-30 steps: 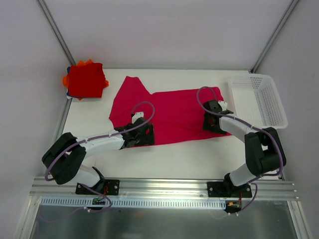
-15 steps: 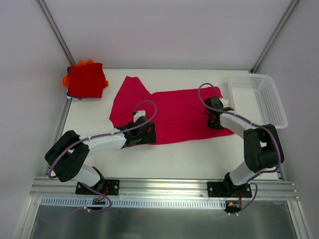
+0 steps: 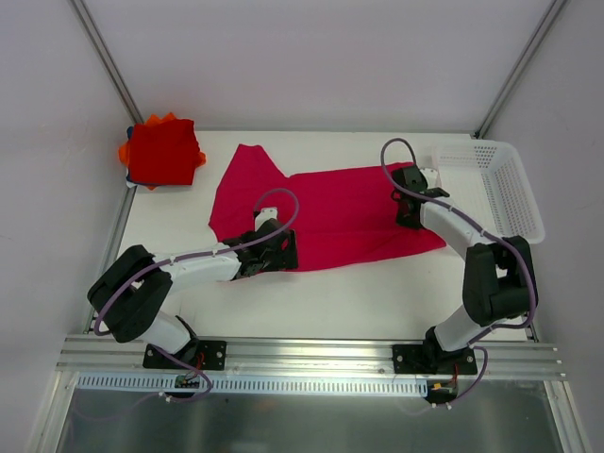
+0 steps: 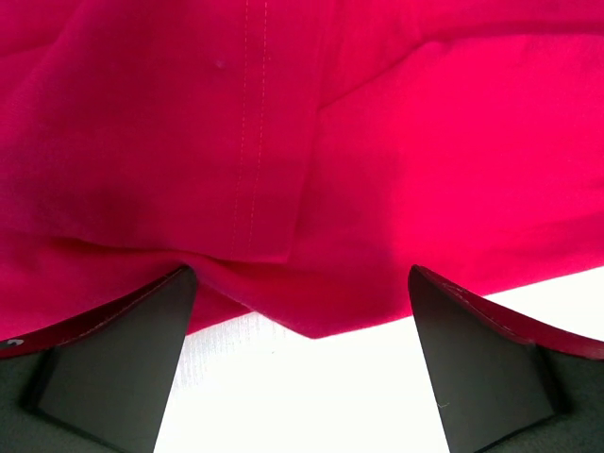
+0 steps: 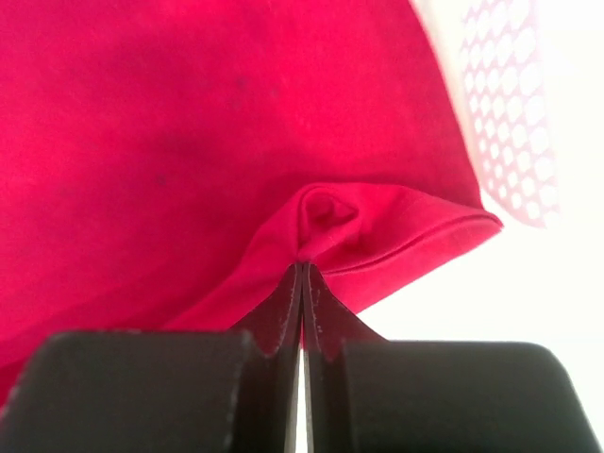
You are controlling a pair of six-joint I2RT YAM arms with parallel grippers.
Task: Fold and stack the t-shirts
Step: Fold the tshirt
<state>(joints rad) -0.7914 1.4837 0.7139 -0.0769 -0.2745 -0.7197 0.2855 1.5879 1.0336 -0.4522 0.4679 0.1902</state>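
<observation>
Pink shirt [image 3: 340, 212] lies spread flat across the middle of the table [image 3: 359, 293], one sleeve pointing toward the far left. The folded stack [image 3: 162, 151] of red and orange shirts, with a blue edge showing under it, sits well apart in the far left corner. White basket [image 3: 517, 193] stands at the far right, near the shirt's right end.

Left claw [image 3: 280, 247] sits low at the shirt's near edge. In the wrist view its jaws are spread wide on either side of the near hem, with nothing between them but loose cloth and a strip of bare table. It is released and grips nothing.

Right claw [image 3: 408, 215] is over the shirt's right end. Its wrist view shows the jaws clenched together on a small pucker of pink cloth just inside the hem, the fabric bunched up at the tips.

Handling, as a judgement: thin, light, limp knit. It will drape, wrinkle and drag across the table rather than hold its shape. A single-layer pinch like the right one may slip or lift only a peak. Best holds are hems and corners, where the stitched edge is thicker; two matched corner grips would keep the fold line straight. The fold looks barely begun.
</observation>
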